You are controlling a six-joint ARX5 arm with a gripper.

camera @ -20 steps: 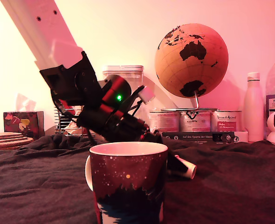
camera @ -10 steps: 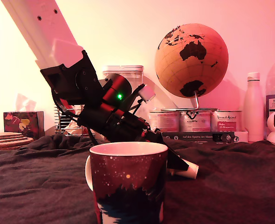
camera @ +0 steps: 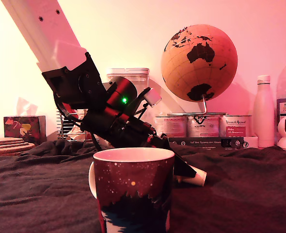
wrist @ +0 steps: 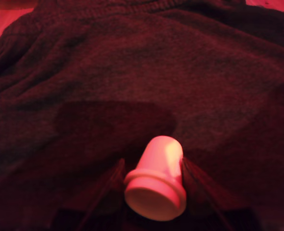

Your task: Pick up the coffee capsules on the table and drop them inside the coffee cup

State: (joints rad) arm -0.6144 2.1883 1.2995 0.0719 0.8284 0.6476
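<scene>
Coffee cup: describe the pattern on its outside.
The coffee cup is dark red with white starry speckles and a dark silhouette at its base; the exterior view shows it best.

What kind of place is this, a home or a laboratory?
Most likely a home, not a laboratory. A cork globe, a row of tins and a white bottle stand along the wall behind the table, which is draped in wrinkled dark cloth.

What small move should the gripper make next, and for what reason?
Probably close on the coffee capsule, if not yet gripped. In the wrist view it lies between the gripper fingers on the dark cloth, and the coffee cup stands close by.
</scene>
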